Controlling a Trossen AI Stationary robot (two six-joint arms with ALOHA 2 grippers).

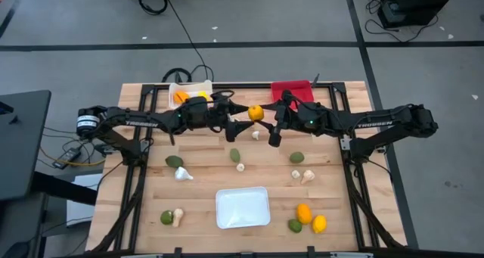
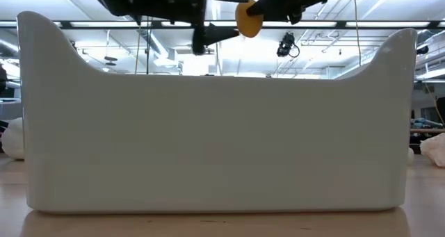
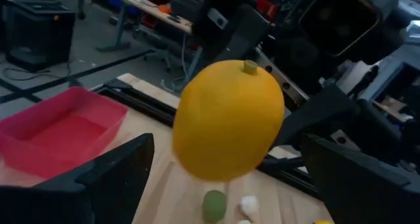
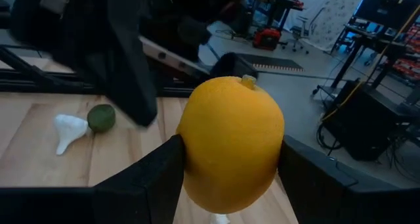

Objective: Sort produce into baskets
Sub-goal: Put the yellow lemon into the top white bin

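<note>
Your right gripper (image 4: 226, 184) has the round orange toy fruit (image 4: 230, 142) pinched between its jaws, up in the air over the far middle of the wooden table (image 1: 204, 156); your left gripper (image 3: 226, 178) faces it with jaws spread wide either side of the fruit, not touching as far as you can see; the red plastic bin (image 1: 292, 88) sits just beyond at the far edge.

L gripper (image 1: 236, 127) agape, R gripper (image 1: 266, 116) clamped (both mid-air)
</note>
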